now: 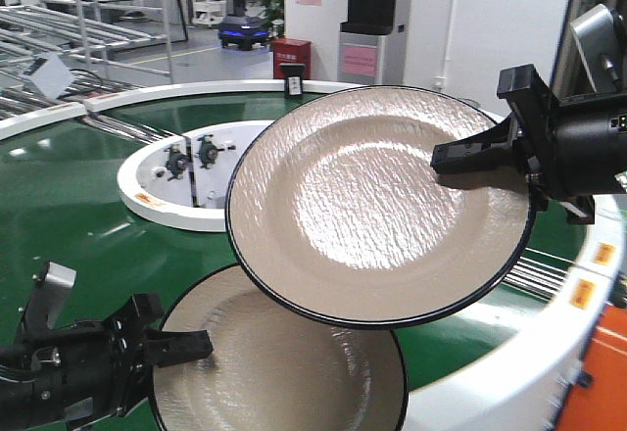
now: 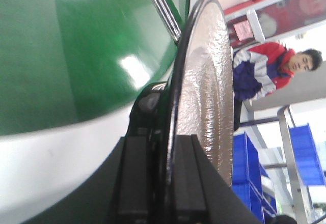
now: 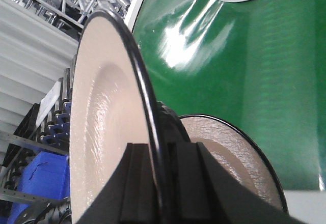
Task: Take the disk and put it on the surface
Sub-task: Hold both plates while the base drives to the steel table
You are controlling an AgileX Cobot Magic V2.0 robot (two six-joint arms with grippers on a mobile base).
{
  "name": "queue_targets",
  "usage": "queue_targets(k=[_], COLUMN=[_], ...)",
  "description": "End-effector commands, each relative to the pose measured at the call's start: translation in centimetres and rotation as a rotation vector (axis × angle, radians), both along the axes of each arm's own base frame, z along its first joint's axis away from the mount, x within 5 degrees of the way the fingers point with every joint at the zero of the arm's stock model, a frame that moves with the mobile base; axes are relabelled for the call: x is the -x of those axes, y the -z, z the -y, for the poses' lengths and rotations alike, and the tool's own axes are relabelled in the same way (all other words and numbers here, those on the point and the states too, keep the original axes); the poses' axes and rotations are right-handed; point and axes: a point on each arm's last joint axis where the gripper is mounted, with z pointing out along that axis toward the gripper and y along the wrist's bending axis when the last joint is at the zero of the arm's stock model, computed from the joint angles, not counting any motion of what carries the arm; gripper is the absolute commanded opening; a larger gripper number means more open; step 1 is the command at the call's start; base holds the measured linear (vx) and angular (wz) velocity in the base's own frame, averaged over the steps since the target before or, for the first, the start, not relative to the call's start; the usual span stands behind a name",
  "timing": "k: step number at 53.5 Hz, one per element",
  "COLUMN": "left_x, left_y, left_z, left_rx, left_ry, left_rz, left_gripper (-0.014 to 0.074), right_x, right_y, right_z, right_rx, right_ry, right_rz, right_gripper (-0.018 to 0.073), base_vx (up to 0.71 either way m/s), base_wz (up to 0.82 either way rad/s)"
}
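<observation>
Exterior front-facing: right end effector (image 1: 443, 162) pinches upper disk (image 1: 362, 211); left end effector (image 1: 199, 345) pinches lower disk (image 1: 284, 377).

The left gripper (image 1: 186, 345) sits low, jaws tight on the low disk (image 1: 294, 372). The right gripper (image 1: 446, 162), higher, grips the high disk (image 1: 372, 206).

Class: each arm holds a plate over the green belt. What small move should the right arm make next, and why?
Probably carry the upper plate off the conveyor belt: the right gripper clamps its rim, and it hangs tilted above the lower plate.
</observation>
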Motion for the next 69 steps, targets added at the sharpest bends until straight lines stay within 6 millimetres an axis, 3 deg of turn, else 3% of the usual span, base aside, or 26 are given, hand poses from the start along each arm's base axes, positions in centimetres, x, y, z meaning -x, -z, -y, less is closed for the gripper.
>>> queue_targets(k=[1, 40, 69], left_x=[0.34, 0.36, 0.36], left_y=[-3.01, -3.02, -3.02], left_z=[0.36, 0.38, 0.38], left_rx=[0.175, 0.176, 0.176], left_ry=[-0.006, -0.003, -0.003], left_rz=[0.041, 0.042, 0.042], left_gripper=[0.0001, 0.0001, 0.0001], right_x=[1.24, 1.24, 1.36], right_y=[-3.25, -3.25, -3.33], right_z=[-0.10, -0.10, -0.11], right_rx=[-0.125, -0.125, -0.126], right_ry=[0.031, 0.031, 0.028], right_rz=[0.098, 0.098, 0.099], right_gripper=[-0.0008, -0.0008, -0.0008], base_vx=[-0.28, -0.19, 0.02], base_wz=[-0.25, -0.57, -0.62])
